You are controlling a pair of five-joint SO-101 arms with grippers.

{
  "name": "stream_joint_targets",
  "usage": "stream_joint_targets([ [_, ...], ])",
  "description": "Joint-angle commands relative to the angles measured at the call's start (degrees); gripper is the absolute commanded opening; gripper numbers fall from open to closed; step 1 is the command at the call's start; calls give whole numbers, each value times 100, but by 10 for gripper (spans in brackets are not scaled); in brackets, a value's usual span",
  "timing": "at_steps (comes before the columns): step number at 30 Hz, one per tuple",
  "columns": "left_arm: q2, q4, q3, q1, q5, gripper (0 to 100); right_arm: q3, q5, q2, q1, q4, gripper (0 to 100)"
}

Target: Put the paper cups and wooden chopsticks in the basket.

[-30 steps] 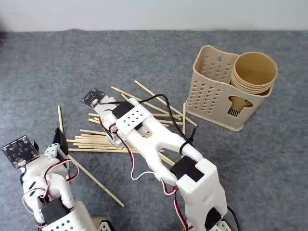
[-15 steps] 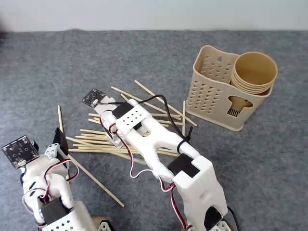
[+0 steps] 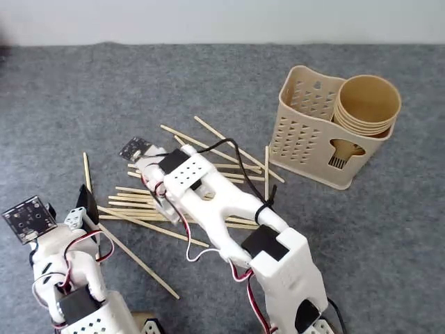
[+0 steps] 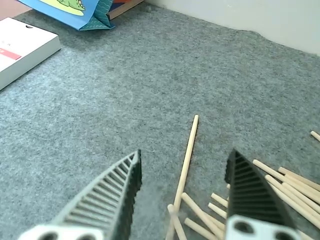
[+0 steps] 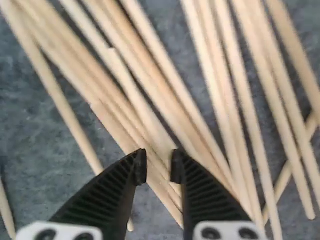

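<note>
Right claw [image 5: 157,167] is drawn in to a narrow gap, nipping one or two of the wooden chopsticks [image 3: 122,203] where they lie heaped in the middle of the grey fabric [image 3: 208,83]. It sits low against them, which looks like the start of a lift. Left claw [image 4: 182,170] hangs spread wide at the near left, straddling a lone chopstick [image 4: 186,160] without touching it, probably waiting its turn. Paper cups [image 3: 366,104] sit nested in the right compartment of the basket [image 3: 299,132], far right. That stacking seems meant to leave the left compartment for sticks. A fork-shaped cutout [image 3: 341,153] marks the basket's near wall, with no lettering on it. A white box [image 4: 20,50] beyond the left claw bears red print too small to read.
</note>
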Motion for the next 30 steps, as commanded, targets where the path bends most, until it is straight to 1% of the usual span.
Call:
stream_joint_targets([
  [1, -88, -123, -136, 44, -44, 262, -149, -44, -295, -22, -22, 143],
  [10, -88, -123, -136, 44, -44, 262, -149, -26, 251, -242, -251, 140],
  [17, -88, -123, -136, 44, -44, 262, -149, -18, 629, -163, -374, 139],
  [19, -88, -123, -136, 44, -44, 262, -149, -9, 673, -163, -321, 109],
  [23, -88, -123, -136, 44, -44, 262, -149, -9, 549, -198, -145, 18],
  [27, -88, -123, -136, 44, -44, 262, -149, 290, 444, -321, 145, 19],
  [28, -88, -123, -136, 44, -44, 262, -149, 299, 435, -347, 180, 32],
  [30, -88, -123, -136, 44, -44, 262, -149, 299, 435, -382, 180, 91],
])
